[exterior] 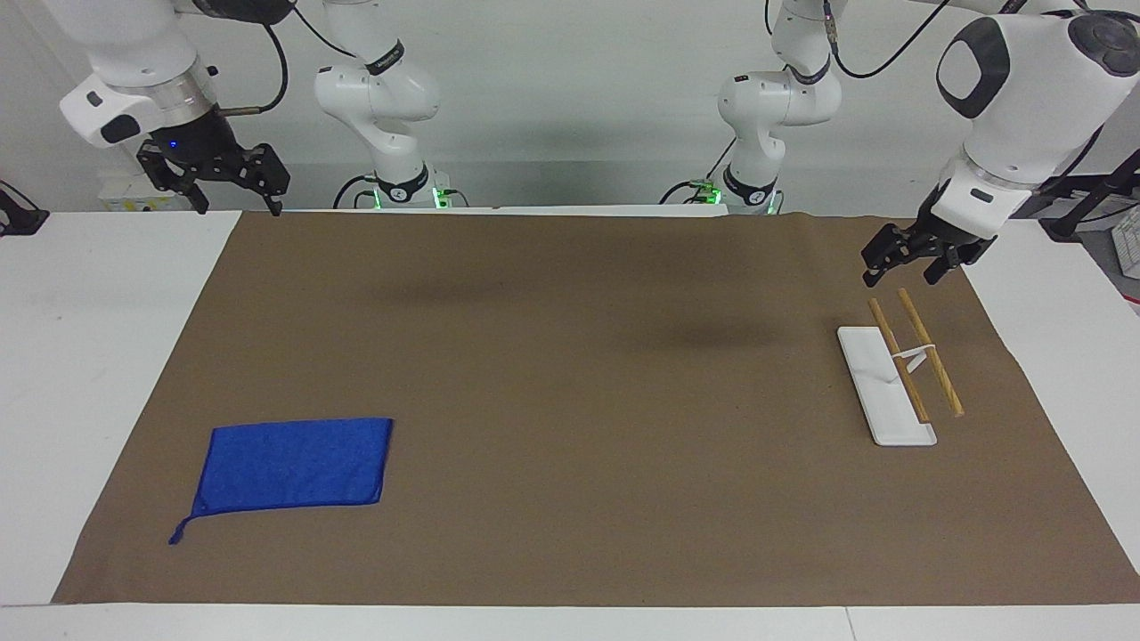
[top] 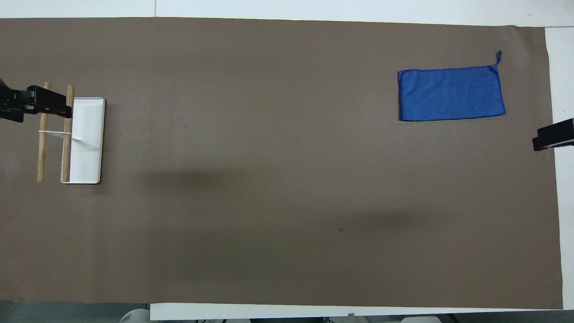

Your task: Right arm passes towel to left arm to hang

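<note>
Looking over the table [exterior: 89,356], I see a brown mat [exterior: 570,401] covering most of it. The towel [exterior: 294,465] lies flat on the mat toward the right arm's end, far from the robots, its loop at the corner farthest from them. Toward the left arm's end stands a white rack [exterior: 891,385] carrying two wooden bars. My left hand [exterior: 901,271] hangs in the air near those bars, fingers spread wide. My right hand [exterior: 236,205] hangs at the right arm's end of the mat, well apart from the towel, fingers also spread wide.
</note>
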